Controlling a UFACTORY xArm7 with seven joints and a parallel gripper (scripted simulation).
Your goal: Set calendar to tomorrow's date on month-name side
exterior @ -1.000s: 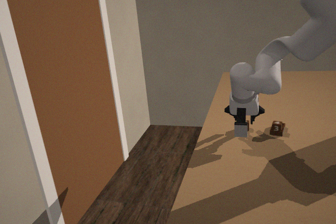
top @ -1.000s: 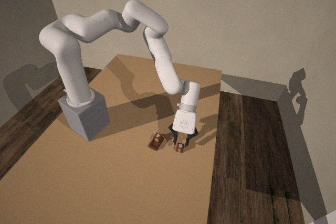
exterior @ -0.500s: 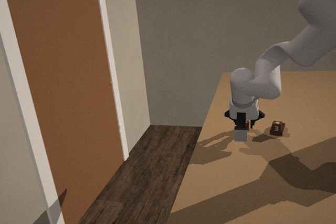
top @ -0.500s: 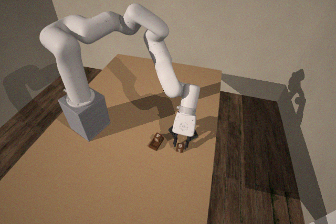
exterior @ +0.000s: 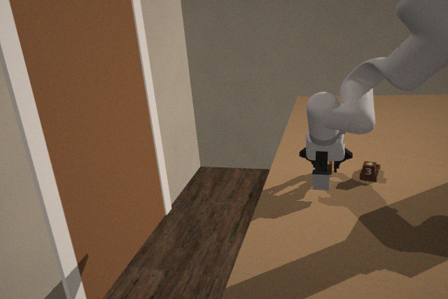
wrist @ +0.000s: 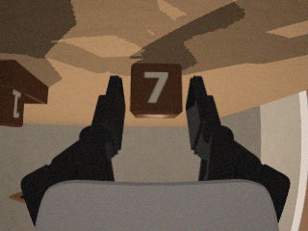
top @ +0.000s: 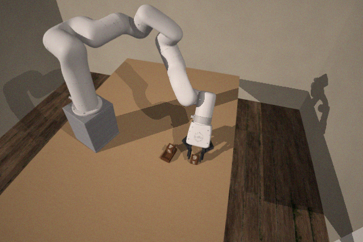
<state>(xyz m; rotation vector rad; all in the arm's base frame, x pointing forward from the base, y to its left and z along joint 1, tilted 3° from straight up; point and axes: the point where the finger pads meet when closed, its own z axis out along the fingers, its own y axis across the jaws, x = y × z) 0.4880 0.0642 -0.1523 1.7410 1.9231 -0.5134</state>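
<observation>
My gripper (top: 195,158) (wrist: 155,91) is open, its fingers apart on both sides of a loose brown cube (top: 194,159) (wrist: 156,89). Gaps show between cube and fingers in the wrist view. That view shows an upright 7 on the cube; the top view shows a 6 or 9 on top. In the exterior view the gripper mostly hides this cube. The brown tray (top: 165,159) stands on the table beside the gripper, with another cube (top: 170,147) (exterior: 368,171) at its far end. A 3 shows on that cube in the exterior view; its top digit is hard to read.
The table (top: 123,198) (exterior: 409,143) ends beyond the loose cube, with the dark wooden floor (top: 272,157) (exterior: 202,223) below. The grey base block (top: 96,131) of the arm stands farther back on the table. Arm shadows cross the table behind the tray.
</observation>
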